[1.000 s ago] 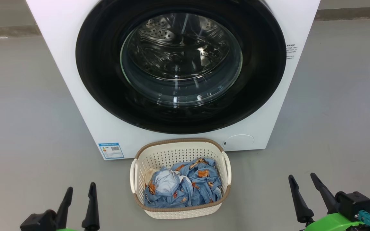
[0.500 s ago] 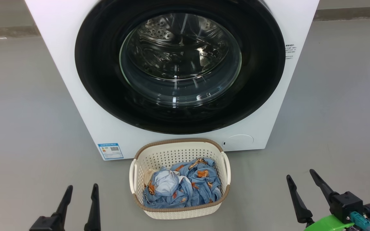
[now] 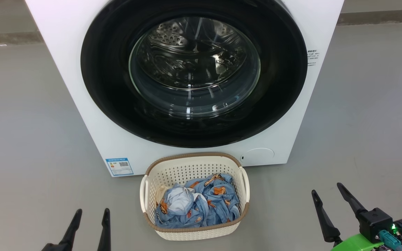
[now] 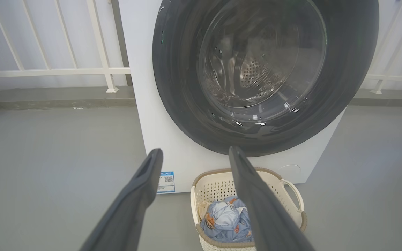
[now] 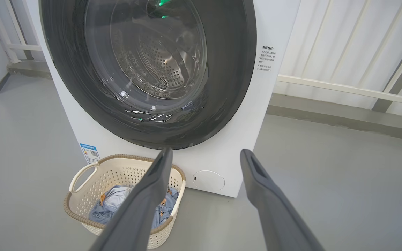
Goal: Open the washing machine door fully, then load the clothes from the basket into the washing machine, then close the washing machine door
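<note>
Now, L gripper [image 3: 92, 213]: low left in head view, fingers spread wide, nothing held, above bare floor [image 3: 30, 146].
R gripper [image 3: 326, 189]: low right, fingers wide apart, empty, also above floor.
basket [image 3: 190, 167]: stands on floor, between the two grippers and a bit farther fwd; upright.
clothes [image 3: 204, 205]: bunched in bottom of basket; blue w/ orange-brown figures, whitish patch at left.
door [image 3: 103, 87]: shut flush on front of washing machine [image 3: 65, 52]; wide black rim, glass bowl at ctr, steel drum visible thru glass.
washing machine: white box just behind basket; blue sticker [image 3: 119, 166] lower left of front, round cover [image 3: 257, 155] lower right.
railing [image 4: 47, 72]: white bars behind washing machine, both sides.
</note>
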Tool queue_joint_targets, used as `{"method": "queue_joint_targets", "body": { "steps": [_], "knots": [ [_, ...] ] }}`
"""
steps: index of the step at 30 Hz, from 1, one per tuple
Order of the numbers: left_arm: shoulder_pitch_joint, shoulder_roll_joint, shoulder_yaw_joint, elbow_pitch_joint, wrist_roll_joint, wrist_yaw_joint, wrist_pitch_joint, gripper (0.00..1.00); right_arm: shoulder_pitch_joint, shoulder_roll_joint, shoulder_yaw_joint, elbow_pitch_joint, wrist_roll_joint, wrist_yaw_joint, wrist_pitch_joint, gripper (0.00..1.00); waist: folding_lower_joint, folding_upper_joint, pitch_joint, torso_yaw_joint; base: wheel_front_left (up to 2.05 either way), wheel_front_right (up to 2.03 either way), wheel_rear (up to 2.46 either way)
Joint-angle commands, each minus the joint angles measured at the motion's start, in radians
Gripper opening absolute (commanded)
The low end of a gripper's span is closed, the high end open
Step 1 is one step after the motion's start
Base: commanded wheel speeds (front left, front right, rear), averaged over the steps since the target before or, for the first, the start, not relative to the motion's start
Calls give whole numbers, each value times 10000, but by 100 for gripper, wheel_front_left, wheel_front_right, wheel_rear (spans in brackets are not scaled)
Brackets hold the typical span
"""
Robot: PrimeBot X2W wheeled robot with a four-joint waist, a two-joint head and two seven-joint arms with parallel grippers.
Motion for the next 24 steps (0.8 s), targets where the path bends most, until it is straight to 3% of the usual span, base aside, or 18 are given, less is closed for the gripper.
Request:
{"method": "queue_joint_targets", "body": {
  "steps": [1,24],
  "knots": [
    [-160,110,289,-279,-1,-16,-67,100,-399,-170,280,-220,-98,16,-122,100,0,0,-20,5,0,0,0],
    [-98,110,503,-401,64,-16,-67,100,-367,-211,221,-308,-87,16,-122,100,0,0,-65,34,2,2,-4]
  ]
}}
